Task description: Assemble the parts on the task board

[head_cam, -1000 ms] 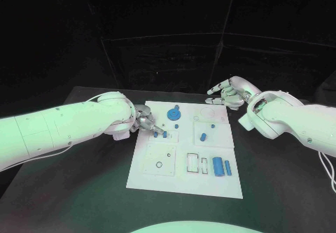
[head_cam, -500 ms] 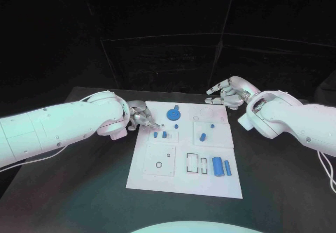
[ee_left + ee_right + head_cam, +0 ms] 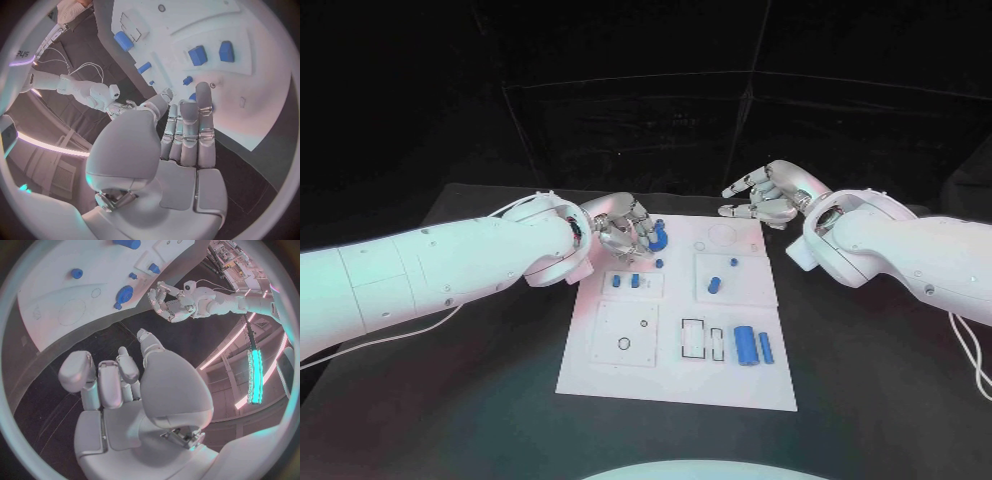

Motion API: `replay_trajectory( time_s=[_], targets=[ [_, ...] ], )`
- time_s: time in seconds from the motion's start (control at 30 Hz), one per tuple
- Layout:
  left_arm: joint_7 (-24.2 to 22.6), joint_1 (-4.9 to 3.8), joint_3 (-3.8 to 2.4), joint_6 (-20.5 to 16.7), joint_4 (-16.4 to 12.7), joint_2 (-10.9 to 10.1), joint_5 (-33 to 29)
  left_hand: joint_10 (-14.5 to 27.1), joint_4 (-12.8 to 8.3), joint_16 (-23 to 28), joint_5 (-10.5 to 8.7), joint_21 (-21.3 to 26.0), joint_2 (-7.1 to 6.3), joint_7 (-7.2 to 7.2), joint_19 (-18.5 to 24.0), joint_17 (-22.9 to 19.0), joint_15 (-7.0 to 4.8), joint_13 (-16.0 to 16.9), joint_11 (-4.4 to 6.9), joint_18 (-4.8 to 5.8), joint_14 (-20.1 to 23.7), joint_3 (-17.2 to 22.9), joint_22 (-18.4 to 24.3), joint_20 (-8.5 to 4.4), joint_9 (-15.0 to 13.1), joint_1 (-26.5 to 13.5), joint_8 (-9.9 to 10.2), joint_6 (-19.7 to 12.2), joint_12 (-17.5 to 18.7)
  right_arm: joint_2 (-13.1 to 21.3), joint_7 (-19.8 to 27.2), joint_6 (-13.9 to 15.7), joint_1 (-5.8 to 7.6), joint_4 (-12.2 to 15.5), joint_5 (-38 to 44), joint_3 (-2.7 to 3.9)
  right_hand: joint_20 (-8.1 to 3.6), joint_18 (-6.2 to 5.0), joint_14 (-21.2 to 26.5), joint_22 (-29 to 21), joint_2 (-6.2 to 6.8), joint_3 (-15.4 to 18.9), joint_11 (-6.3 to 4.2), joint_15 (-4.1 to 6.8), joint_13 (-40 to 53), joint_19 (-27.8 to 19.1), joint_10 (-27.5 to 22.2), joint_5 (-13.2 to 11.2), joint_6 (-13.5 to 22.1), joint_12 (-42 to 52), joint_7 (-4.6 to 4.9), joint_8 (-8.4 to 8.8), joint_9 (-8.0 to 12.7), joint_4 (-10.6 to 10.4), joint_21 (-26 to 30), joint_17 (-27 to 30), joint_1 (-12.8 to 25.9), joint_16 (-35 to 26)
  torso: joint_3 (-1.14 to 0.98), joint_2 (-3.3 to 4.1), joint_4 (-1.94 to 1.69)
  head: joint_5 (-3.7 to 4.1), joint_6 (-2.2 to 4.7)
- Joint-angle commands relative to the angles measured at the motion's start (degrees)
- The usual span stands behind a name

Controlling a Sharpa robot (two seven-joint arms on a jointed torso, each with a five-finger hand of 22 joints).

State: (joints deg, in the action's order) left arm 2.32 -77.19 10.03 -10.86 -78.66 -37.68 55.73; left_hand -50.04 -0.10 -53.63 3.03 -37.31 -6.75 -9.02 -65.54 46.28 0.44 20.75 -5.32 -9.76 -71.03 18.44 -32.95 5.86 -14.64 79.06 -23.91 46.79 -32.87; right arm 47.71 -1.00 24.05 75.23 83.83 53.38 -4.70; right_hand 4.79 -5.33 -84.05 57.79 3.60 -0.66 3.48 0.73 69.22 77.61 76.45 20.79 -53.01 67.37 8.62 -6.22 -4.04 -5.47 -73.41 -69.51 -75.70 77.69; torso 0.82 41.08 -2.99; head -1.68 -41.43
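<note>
The left hand (image 3: 626, 230) is now hanging over the far left corner of the task board (image 3: 678, 385), its fingers extended toward the round blue disc (image 3: 656, 237) there. One second ago it was nearer, beside the two small blue blocks (image 3: 626, 281); it has since been travelling away from them toward the far edge. In the left wrist view the fingers (image 3: 187, 131) are lying straight and side by side, with nothing between them: the hand is empty and not gripping. Whether a fingertip is touching the disc cannot be told.

The right hand (image 3: 762, 195) is hovering past the far right corner of the board, where it was a second ago (no visible displacement). Its fingers (image 3: 106, 382) are curling loosely with nothing in them.

The parts themselves are lying where they were: the two blocks in their small square panel, an oblong blue piece (image 3: 714, 284) and a small peg (image 3: 733, 263) on the right panel, and a blue cylinder (image 3: 746, 344) with a thinner bar (image 3: 766, 347) beside it near the right edge.

Judgement: the left hand is appearing to redirect its attention from the blocks to the disc, and no part is yet in hand, so assembly is remaining largely outstanding.
</note>
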Motion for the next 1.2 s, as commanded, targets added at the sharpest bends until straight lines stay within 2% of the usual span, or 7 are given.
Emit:
replay_trajectory(
  time_s=[0.03,0.33,0.53,0.6,0.73,0.9,1.2],
  targets=[
    [-6.37,0.18,0.45,-2.58,1.46,1.27,4.64,-0.60,-0.69,-1.74,-0.08,0.26,-0.79,-0.12,-1.28,1.26,0.16,-2.01,-0.10,-0.77,-1.62,0.00,0.43,0.35,1.54,-0.33,1.46,0.81,1.28,-0.04,0.26,-0.19,0.12,0.15,-0.14,0.04,-0.08,-0.62,-2.00,-0.07,-0.21,-0.11,-0.14,0.53,-0.05,-0.08,0.02,0.28,0.31,-0.19,-0.06,-0.17,0.01,-0.34,0.16,0.03,0.32,-0.37,0.01,0.04,0.02,0.25,0.16],
    [-3.14,0.57,1.78,-0.87,4.61,4.82,11.18,0.23,-2.06,-11.27,-0.19,-0.85,-1.40,0.20,-4.96,10.07,0.04,-5.92,-0.07,-0.70,-7.58,-0.23,0.20,0.22,4.18,-0.42,3.67,2.65,4.31,-0.26,0.16,-0.33,0.12,0.82,-0.14,0.04,-0.08,-0.61,-2.00,-0.02,-0.23,-0.14,-0.15,0.54,-0.07,-0.05,0.01,0.37,0.31,-0.20,-0.07,-0.18,0.01,-0.32,0.15,0.06,0.25,-0.39,-0.03,-0.02,-0.05,0.52,0.23],
    [-0.53,0.69,2.17,0.88,6.41,6.66,13.48,-0.54,-2.63,-17.96,-0.22,-2.71,-1.25,0.40,-7.80,16.53,-0.10,-8.34,0.03,-0.68,-11.17,-0.89,-0.80,0.05,5.80,-0.87,4.88,4.04,5.57,-0.25,0.15,-0.15,0.12,0.53,-0.14,0.04,-0.08,-0.61,-2.00,-0.05,-0.25,-0.16,-0.16,0.54,-0.09,-0.06,0.00,0.43,0.31,-0.22,-0.07,-0.19,0.01,-0.31,0.17,0.07,0.19,-0.40,0.04,0.03,0.06,0.48,0.21],
    [0.06,0.77,2.25,1.33,6.92,7.11,14.05,-1.01,-2.82,-20.20,-0.17,-5.28,-1.10,0.51,-9.34,18.88,-0.22,-9.10,0.14,-0.31,-12.34,-1.03,-3.28,-0.06,6.31,-0.98,5.24,4.57,5.88,-0.24,0.16,-0.11,0.12,0.48,-0.14,0.04,-0.08,-0.61,-2.00,-0.05,-0.25,-0.16,-0.16,0.54,-0.09,-0.06,0.00,0.43,0.31,-0.22,-0.07,-0.19,0.01,-0.31,0.17,0.07,0.19,-0.40,0.06,0.02,0.00,0.48,0.24],
    [0.93,0.92,2.33,2.14,7.83,7.84,15.06,-1.68,-3.05,-20.95,-0.23,-8.94,-0.79,0.66,-11.05,19.08,-0.35,-10.13,0.27,0.31,-12.77,-1.14,-7.08,-0.22,7.00,-1.12,5.73,5.30,6.29,-0.24,0.18,-0.06,0.12,0.43,-0.14,0.04,-0.08,-0.61,-2.00,-0.05,-0.25,-0.16,-0.16,0.54,-0.09,-0.06,0.00,0.43,0.31,-0.22,-0.07,-0.19,0.01,-0.31,0.17,0.07,0.19,-0.40,-0.03,0.00,0.03,0.62,0.22],
    [1.68,1.03,2.36,2.67,8.81,8.71,16.42,-2.41,-3.23,-21.15,-0.21,-11.72,-0.28,0.81,-12.34,18.69,-0.53,-10.95,0.39,0.78,-13.09,-0.93,-9.96,-0.35,7.48,-1.09,6.00,6.10,6.60,-0.18,0.18,-0.02,0.12,0.44,-0.14,0.04,-0.08,-0.61,-2.00,-0.05,-0.25,-0.16,-0.16,0.54,-0.09,-0.06,0.00,0.43,0.31,-0.22,-0.07,-0.19,0.01,-0.31,0.17,0.07,0.19,-0.40,0.02,-0.04,-0.16,0.76,0.10],
    [2.07,1.09,2.37,5.32,10.26,9.91,17.06,-3.53,-3.82,-21.29,-0.21,-12.99,0.74,1.01,-12.71,18.26,-0.66,-12.20,0.55,0.99,-13.24,0.29,-11.35,-0.49,8.13,-0.42,6.36,7.22,7.27,0.00,0.15,0.01,0.12,0.54,-0.13,0.04,-0.09,-0.61,-2.01,-0.02,-0.25,-0.18,-0.16,0.55,-0.09,-0.04,0.01,0.49,0.32,-0.21,-0.07,-0.20,0.01,-0.30,0.16,0.01,0.14,-0.38,0.01,-0.02,-0.12,0.72,-0.09]
  ],
)
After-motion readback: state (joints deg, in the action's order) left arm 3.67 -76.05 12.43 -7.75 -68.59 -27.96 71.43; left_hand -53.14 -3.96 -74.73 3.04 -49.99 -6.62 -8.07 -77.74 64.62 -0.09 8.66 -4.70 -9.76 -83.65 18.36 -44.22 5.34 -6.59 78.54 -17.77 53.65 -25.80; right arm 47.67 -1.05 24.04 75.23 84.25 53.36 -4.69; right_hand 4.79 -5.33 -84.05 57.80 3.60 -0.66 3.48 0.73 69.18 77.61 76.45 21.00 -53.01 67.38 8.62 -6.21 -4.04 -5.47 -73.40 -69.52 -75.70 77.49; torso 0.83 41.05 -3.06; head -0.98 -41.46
